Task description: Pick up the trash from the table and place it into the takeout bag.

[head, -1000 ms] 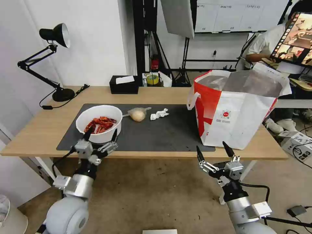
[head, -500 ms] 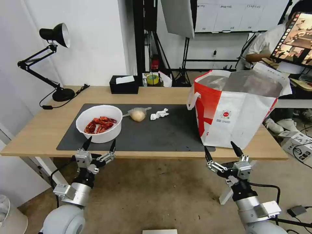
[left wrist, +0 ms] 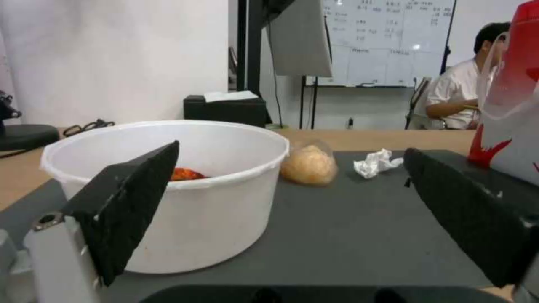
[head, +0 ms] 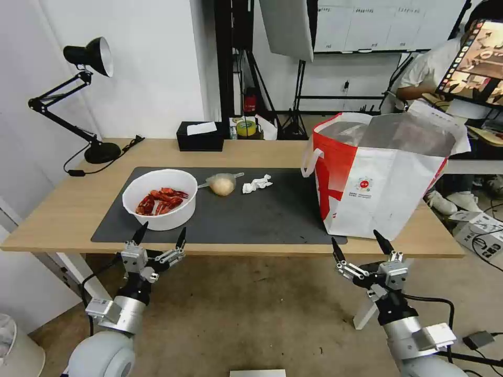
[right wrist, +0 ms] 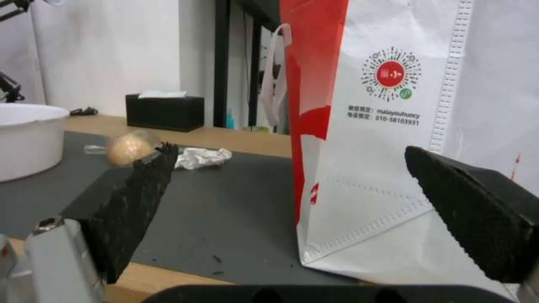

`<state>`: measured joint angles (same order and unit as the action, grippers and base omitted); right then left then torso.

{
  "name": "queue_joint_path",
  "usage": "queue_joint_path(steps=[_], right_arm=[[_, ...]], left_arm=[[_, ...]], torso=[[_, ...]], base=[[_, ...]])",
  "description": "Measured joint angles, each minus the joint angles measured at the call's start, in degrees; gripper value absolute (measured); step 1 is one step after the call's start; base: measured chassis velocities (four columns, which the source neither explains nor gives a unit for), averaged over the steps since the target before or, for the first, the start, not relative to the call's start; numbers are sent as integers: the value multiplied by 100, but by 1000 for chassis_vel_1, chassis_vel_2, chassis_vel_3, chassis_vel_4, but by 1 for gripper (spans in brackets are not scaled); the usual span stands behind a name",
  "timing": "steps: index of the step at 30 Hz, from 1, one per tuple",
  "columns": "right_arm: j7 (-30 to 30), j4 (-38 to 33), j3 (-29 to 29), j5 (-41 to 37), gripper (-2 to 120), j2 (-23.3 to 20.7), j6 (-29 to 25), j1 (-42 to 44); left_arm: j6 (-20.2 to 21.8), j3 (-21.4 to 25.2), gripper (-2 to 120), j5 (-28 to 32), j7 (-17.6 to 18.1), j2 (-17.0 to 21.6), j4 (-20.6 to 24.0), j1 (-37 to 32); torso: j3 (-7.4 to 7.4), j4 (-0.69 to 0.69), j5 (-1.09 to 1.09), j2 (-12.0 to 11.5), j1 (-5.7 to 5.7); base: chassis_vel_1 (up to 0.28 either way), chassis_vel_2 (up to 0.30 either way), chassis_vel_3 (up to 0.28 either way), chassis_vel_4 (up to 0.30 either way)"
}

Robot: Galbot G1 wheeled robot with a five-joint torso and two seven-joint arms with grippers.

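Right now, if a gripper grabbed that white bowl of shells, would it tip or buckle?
Probably not tip: the bowl is wide, low and sits flat on the mat. Its thin-looking plastic wall may flex if squeezed. The few shells suggest that it is light, so it might slide when nudged.

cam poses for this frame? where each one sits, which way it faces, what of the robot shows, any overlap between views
Head view: on the robot's head, looking forward and down over the table; both arms show, left gripper and right gripper open at the near edge.
Left wrist view: low at the near edge, facing the white bowl across the mat; its own fingers frame it.
Right wrist view: low at the near edge, facing the takeout bag; its own fingers show.
Shared: both wrist views see the bagged lump and crumpled tissue.
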<state>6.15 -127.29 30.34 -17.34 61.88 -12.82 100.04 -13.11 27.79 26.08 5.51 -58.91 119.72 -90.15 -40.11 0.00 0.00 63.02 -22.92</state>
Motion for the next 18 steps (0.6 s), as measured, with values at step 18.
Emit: queue_joint_path(steps=[18], right_arm=[[19,64,-62,-263,100,-136,246,-57]], left_arm=[[-88,-96,100,4,-35,-25,-106,87]], torso=[[0,0,0,0,0]], base=[[0,0,0,0]])
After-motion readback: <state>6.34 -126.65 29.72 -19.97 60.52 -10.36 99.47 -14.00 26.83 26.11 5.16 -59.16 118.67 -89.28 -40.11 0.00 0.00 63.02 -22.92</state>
